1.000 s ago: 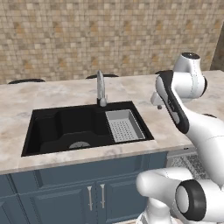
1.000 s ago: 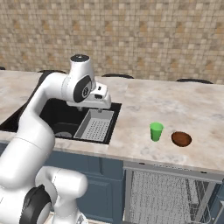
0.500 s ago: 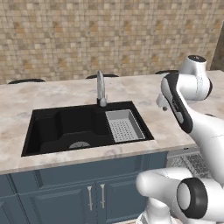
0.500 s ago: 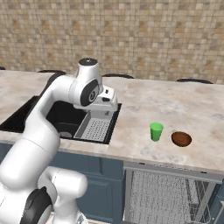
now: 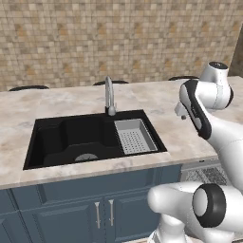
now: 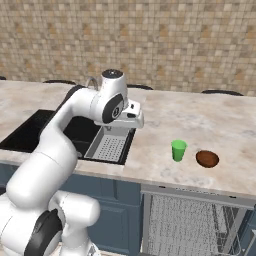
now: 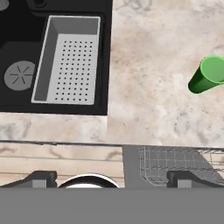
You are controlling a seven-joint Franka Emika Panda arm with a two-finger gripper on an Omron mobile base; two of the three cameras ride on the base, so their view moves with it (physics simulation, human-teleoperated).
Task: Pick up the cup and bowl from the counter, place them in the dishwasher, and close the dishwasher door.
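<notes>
Right base view: cup [image 6: 178, 150] upright on the counter [image 6: 220, 120], right of frame centre, just beside but apart from the bowl [image 6: 207, 159], which sits slightly lower and further right. Both untouched, well right of the sink [image 6: 30, 132] with its grey perforated strainer tray [image 6: 110, 148] at left centre. Gripper [image 6: 131, 116] hanging above the counter's inner edge beside the tray, at frame centre, well left of the cup and clear of it. Dishwasher [image 6: 190, 222] in the lower right below the counter edge, wire-mesh rack [image 6: 180, 225] showing; dishwasher door too little seen to place. Hand view: fingertips [image 7: 39, 179] dark at the bottom edge, far apart at left and right, so claw spread wide and holding nothing. Cup [image 7: 207, 75] at the right edge, upper half, seen from above with its rim toward the camera. Strainer tray [image 7: 66, 61] in the upper left inside the black sink [image 7: 17, 52]; counter [image 7: 148, 78] in the upper middle; rack [image 7: 175, 159] in the lower right. Left base view: sink [image 5: 71, 137] at centre left, tap [image 5: 109, 97] behind it, dark blue cabinet doors [image 5: 95, 209] along the bottom, arm filling the right side.
</notes>
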